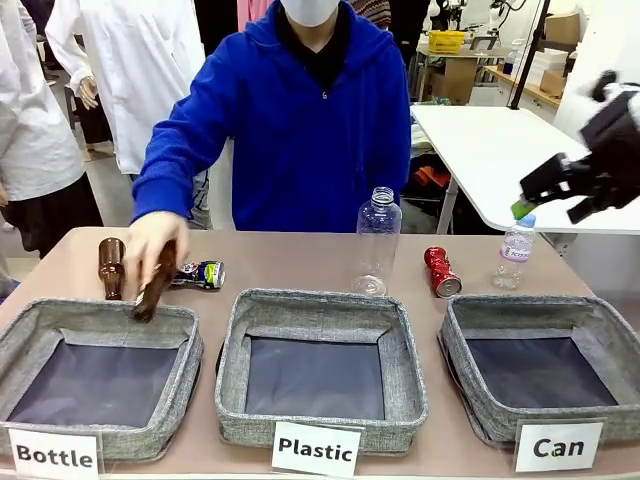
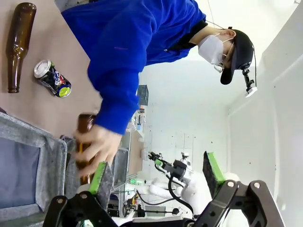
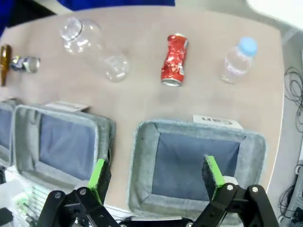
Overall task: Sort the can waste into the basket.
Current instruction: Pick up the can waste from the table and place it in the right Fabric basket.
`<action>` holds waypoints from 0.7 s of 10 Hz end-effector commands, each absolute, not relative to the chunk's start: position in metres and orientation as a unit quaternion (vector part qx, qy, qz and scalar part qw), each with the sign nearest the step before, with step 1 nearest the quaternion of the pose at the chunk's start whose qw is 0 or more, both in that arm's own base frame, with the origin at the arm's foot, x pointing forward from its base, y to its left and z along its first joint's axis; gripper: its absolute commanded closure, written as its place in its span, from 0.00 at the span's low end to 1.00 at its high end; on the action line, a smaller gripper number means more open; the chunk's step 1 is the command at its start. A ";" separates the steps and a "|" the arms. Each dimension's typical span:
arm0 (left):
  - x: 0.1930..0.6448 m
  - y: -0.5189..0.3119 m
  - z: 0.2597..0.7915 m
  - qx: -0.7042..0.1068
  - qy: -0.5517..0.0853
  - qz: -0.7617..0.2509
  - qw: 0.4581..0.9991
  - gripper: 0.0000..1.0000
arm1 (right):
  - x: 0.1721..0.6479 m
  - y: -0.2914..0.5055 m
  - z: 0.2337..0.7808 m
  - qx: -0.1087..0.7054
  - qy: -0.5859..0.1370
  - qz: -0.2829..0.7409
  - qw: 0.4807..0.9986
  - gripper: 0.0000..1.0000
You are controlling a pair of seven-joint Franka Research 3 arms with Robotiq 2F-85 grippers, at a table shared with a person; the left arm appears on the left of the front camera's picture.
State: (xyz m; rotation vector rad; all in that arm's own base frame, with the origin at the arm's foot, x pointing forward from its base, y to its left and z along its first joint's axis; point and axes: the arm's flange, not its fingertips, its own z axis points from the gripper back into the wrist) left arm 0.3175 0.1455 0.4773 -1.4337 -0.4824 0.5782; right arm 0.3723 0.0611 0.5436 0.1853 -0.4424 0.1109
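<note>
At the right end of the table, the red can (image 1: 441, 272) lies on its side on the bare tabletop, just behind the back rim of the "Can" basket (image 1: 457, 352), with a small blue-capped plastic bottle (image 1: 515, 250) standing beside it. The dark printed can (image 1: 203, 274) lies well apart from it at the left end, behind the "Bottle" bin (image 1: 100, 314) and next to a brown bottle lying on the table (image 1: 111, 267). Neither can is in the basket, so the sorting of cans has not begun.

The person's hand (image 1: 150, 245) is lowering a second brown bottle (image 1: 152, 290) over the back edge of the "Bottle" bin, close to the dark can. A large clear plastic bottle (image 1: 378, 240) stands behind the "Plastic" bin (image 1: 320, 300).

The right gripper (image 1: 553, 208) hangs high above the right end, and its wrist view shows it (image 3: 155, 177) with jaws apart and empty, over the basket (image 3: 142, 161) with the red can (image 3: 173, 60) ahead. The left gripper (image 2: 156, 175) is also spread wide and holds nothing.

The step in hand appears to be the approach to the first can. The red one looks the natural choice for the right arm. The next move calls for descending with the fingers straddling the can's narrow, dented body, clear of the small bottle.
</note>
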 end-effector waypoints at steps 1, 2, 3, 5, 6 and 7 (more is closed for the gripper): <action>0.301 0.175 0.486 -0.662 -0.190 0.218 0.691 0.00 | 0.404 0.073 0.535 0.064 -0.207 0.062 0.974 0.00; 0.281 0.192 0.498 -0.664 -0.201 0.203 0.692 0.00 | 0.420 0.082 0.525 0.049 -0.206 0.063 0.975 0.00; 0.255 0.204 0.510 -0.656 -0.222 0.193 0.695 0.00 | 0.439 0.091 0.513 0.041 -0.194 0.070 0.978 0.00; 0.213 0.196 0.526 -0.641 -0.253 0.170 0.704 0.00 | 0.476 0.104 0.487 0.012 -0.186 0.075 0.980 0.00; 0.193 0.177 0.535 -0.630 -0.263 0.152 0.714 0.00 | 0.494 0.110 0.471 -0.005 -0.183 0.083 0.980 0.00; 0.181 0.170 0.538 -0.618 -0.270 0.138 0.725 0.00 | 0.512 0.113 0.454 -0.027 -0.185 0.084 0.979 0.00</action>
